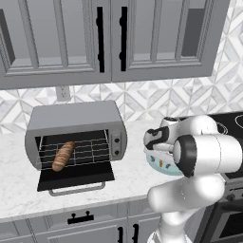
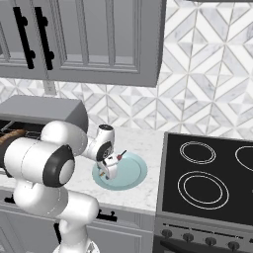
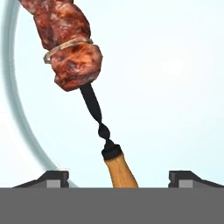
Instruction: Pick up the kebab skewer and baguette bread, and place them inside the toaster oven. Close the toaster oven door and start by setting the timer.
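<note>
The kebab skewer (image 3: 72, 52) lies on a pale blue plate (image 2: 132, 173), its red-brown meat chunks leading down a dark twisted shaft to a wooden handle (image 3: 119, 170). My gripper (image 3: 119, 178) hangs just over the plate, open, with the handle between its spread fingertips (image 3: 54, 177) and neither touching it. From the right base the gripper (image 2: 106, 169) points down at the plate, the skewer (image 2: 120, 156) poking out beside it. The baguette bread (image 1: 63, 155) rests on the wire rack inside the toaster oven (image 1: 76, 118). The toaster oven door (image 1: 76, 180) is dropped open and flat.
The black stove top (image 2: 207, 178) sits right of the plate. Grey wall cabinets (image 1: 109, 38) hang above the counter. The oven's knobs (image 1: 116, 144) are on its right side panel. White marble counter (image 1: 19, 194) lies in front of the oven.
</note>
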